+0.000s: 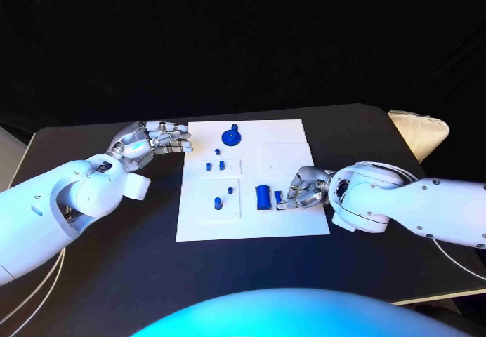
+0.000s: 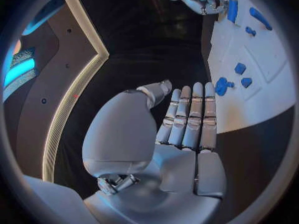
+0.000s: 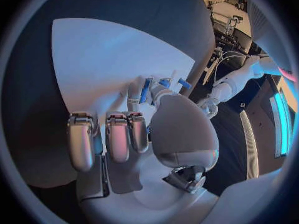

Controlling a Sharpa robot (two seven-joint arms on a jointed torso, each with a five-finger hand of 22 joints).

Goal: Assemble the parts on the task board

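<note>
The white task board lies in the middle of the black table. A round blue part stands near its far edge, and several small blue parts sit in its left half. A blue block stands near the board's right front. My right hand hovers over the board beside the block and has its thumb and a finger beside a slim blue part, with the other fingers curled in. My left hand hovers off the board's far left corner, fingers straight, holding nothing.
A pale cloth-like object lies at the table's far right edge. Bare black table stretches to the left of and in front of the board. White cables hang along both arms near the table's edges.
</note>
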